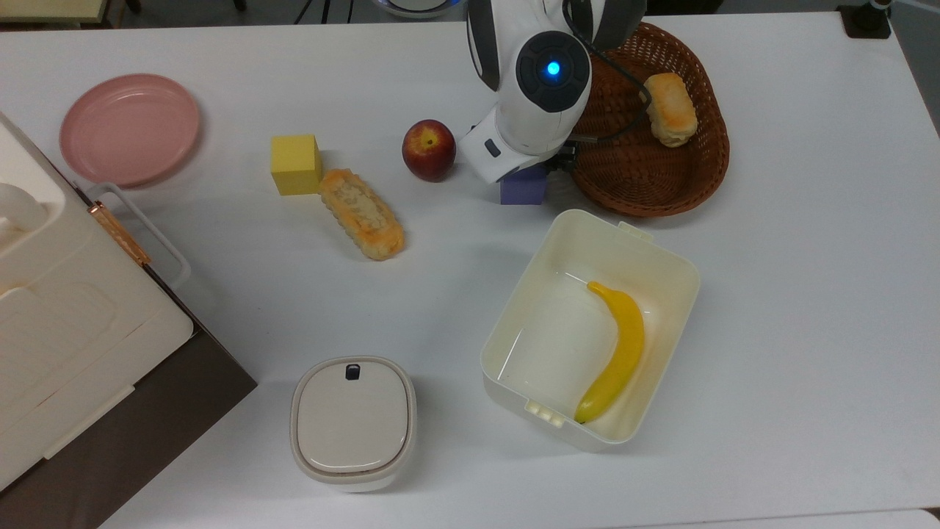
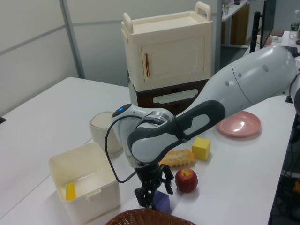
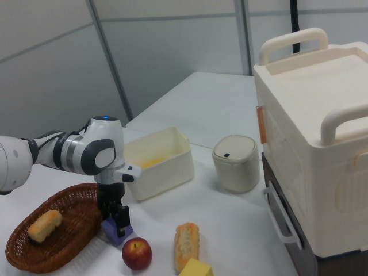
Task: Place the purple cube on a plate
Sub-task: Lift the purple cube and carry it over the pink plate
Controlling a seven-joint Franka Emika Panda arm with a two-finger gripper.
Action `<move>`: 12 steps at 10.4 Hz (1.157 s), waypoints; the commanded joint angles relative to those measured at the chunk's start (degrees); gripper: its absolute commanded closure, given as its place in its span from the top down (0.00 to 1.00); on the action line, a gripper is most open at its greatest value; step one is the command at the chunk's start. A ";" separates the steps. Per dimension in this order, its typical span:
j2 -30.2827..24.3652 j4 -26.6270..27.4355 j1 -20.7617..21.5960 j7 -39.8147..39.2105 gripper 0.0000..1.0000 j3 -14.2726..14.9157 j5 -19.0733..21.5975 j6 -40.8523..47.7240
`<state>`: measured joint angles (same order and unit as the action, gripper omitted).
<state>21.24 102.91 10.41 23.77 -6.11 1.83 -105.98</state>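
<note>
The purple cube [image 1: 523, 192] rests on the white table just off the wicker basket's rim, between the apple and the basket. My gripper [image 1: 534, 176] hangs tilted over it, open, with its black fingers [image 3: 122, 221] low on either side of the cube [image 3: 118, 234]. In the left view the gripper [image 2: 151, 199] covers part of the cube [image 2: 162, 201]. The pink plate [image 1: 130, 128] lies bare at the top view's far left, well away from the cube, and appears at the left view's right [image 2: 239, 124].
Between cube and plate lie an apple [image 1: 428, 149], a long bread [image 1: 362, 213] and a yellow cube [image 1: 295, 163]. The wicker basket [image 1: 646, 184] holds a bun [image 1: 670, 109]. An open white box [image 1: 624, 228] holds a banana. A lidded pot [image 1: 352, 422] and cream cabinet [image 1: 66, 316] stand nearer.
</note>
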 commanded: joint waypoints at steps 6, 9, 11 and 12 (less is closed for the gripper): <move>-8.48 -4.46 -6.70 -3.89 0.46 0.40 0.45 8.41; -11.74 -4.21 -14.50 -13.88 0.46 0.49 -2.60 11.93; -12.36 -4.12 -22.14 -24.07 0.46 0.49 -6.65 11.85; -12.36 -4.03 -26.27 -29.61 0.46 0.49 -8.41 11.68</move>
<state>10.45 97.30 -8.31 5.01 -5.48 -3.48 -94.68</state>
